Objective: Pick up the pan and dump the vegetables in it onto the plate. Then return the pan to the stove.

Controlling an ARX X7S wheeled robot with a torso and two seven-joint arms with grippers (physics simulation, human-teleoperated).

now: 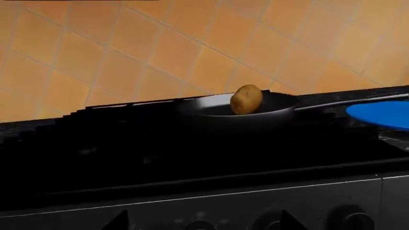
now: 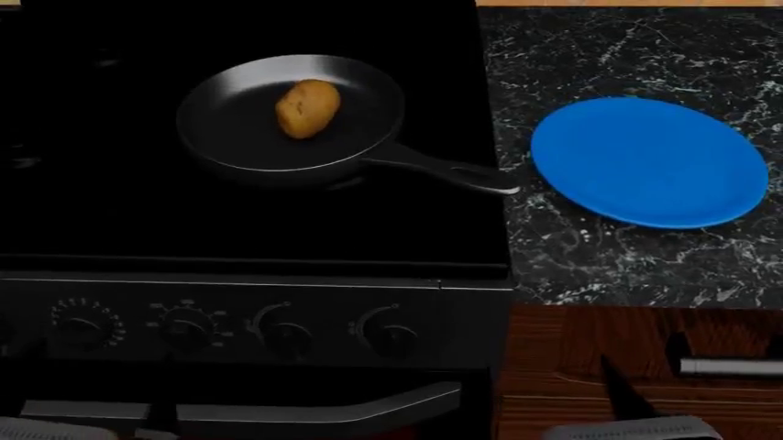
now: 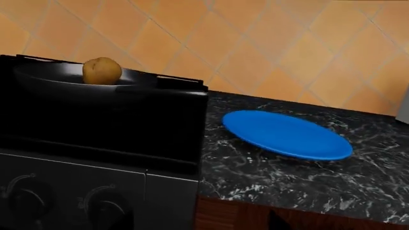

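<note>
Nothing grasped yet: this looks like the very start, the reach for the pan not begun.

Pan (image 2: 292, 115) sits on the stove (image 2: 245, 220) top, toward its back and right of centre, with the potato (image 2: 307, 108) lying inside it. Handle (image 2: 446, 171) points to the stove's right edge, its tip right at the seam with the tabletop (image 2: 588, 266). Plate (image 2: 648, 161) lies flat on the marble tabletop just right of the stove, about midway between the tabletop's front and back edges, bare. Handle tip and plate rim are near each other, apart.

Pincers: only slivers of both arms show at the head view's bottom edge, and both wrist views look at the stove from low in front, above knob (image 2: 389, 334) level. Whether left or right pincer is spread or pressed together, I can't tell. Neither pinches anything.

Next move, my read: right arm up and forward, pincer spread, onto the handle close to the stove's right edge. Grip must be firm, since the handle is slim and the pan will twist on the tilt. Then lift, carry over the plate, and tip.
</note>
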